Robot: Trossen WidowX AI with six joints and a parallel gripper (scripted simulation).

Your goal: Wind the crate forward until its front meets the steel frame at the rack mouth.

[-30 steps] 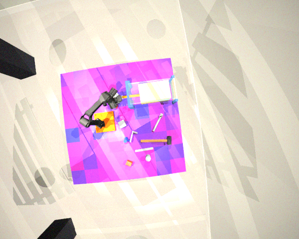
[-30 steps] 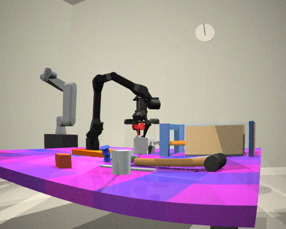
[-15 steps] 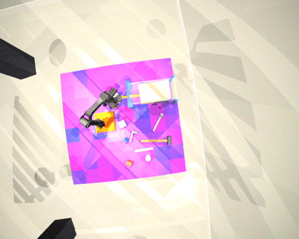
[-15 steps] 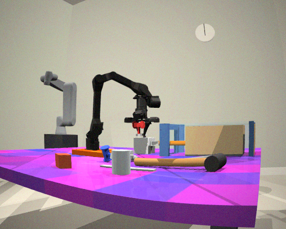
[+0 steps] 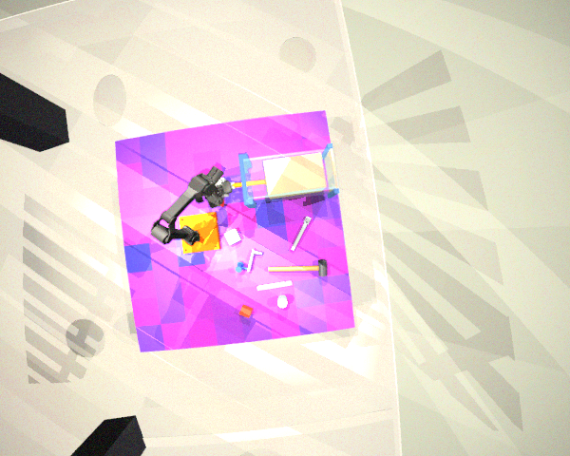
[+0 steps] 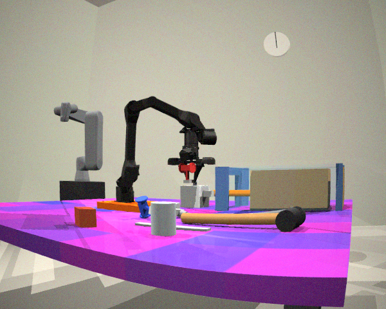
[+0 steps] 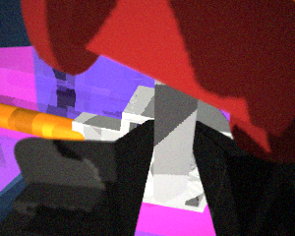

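The jaws (image 5: 226, 185) (image 6: 192, 181) point down over the winch, clenched on the upright grey shaft of the red-topped winch handle (image 5: 221, 203) (image 6: 187, 167) (image 7: 175, 110). The red part spans just above the fingertips, and the pale winch (image 6: 188, 196) (image 7: 139, 104) sits directly beneath.

Looking down from above, I see the orange strap (image 5: 256, 182) (image 6: 238, 192) (image 7: 34, 123) run out toward three o'clock, through the blue frame (image 5: 244, 179) (image 6: 219, 188). It reaches the tan crate (image 5: 294, 174) (image 6: 289, 189), also at three o'clock, sitting flat behind the clear panels. Its front stands apart from the blue frame, with a gap between.

The pale long tool (image 5: 300, 234) lies at four o'clock; the black-headed hammer (image 5: 294, 269) (image 6: 231, 218), the flat bar (image 5: 275, 285) (image 6: 195, 228) and the upright cylinder (image 5: 282, 301) (image 6: 163, 218) lie around five. At six are the white block (image 5: 232, 237) and, farther out near the edge of the table (image 5: 152, 294) (image 6: 286, 259), the orange-red cube (image 5: 246, 311) (image 6: 85, 216). The orange base plate (image 5: 211, 220) (image 6: 101, 205) is at seven.
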